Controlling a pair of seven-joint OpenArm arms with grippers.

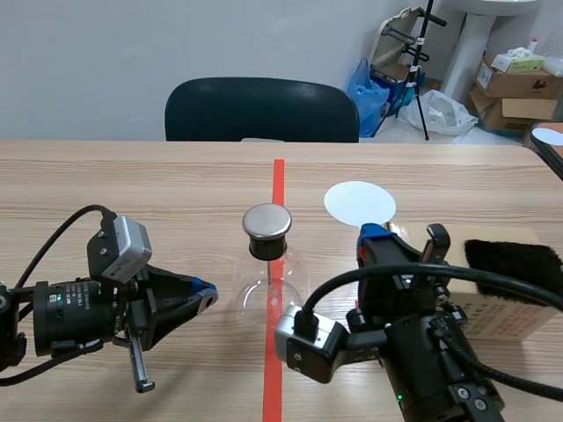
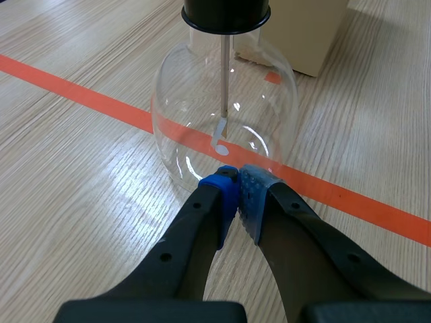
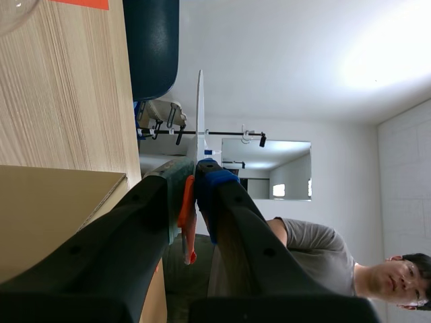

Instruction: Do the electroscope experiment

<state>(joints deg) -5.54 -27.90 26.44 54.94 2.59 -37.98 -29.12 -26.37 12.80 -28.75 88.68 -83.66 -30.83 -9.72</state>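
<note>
The electroscope, a clear glass flask (image 1: 268,294) with a round metal cap (image 1: 266,222), stands on the red tape line at the table's middle. In the left wrist view a thin rod with a small foil leaf (image 2: 221,143) hangs inside the flask (image 2: 175,108). My left gripper (image 1: 208,299) (image 2: 237,183) is shut on nothing, its tips at the flask's lower wall. My right gripper (image 1: 376,234) (image 3: 190,176) is right of the flask, shut on the orange handle (image 3: 186,205) of a white disc (image 1: 360,204), which shows edge-on (image 3: 200,111) ahead of its fingers.
A cardboard box (image 1: 497,309) with a black fur pad (image 1: 513,256) on top sits at the right, beside my right arm. A dark chair (image 1: 261,108) stands behind the table's far edge. Boxes and bags (image 1: 515,83) lie at the back right. A person (image 3: 316,245) shows in the right wrist view.
</note>
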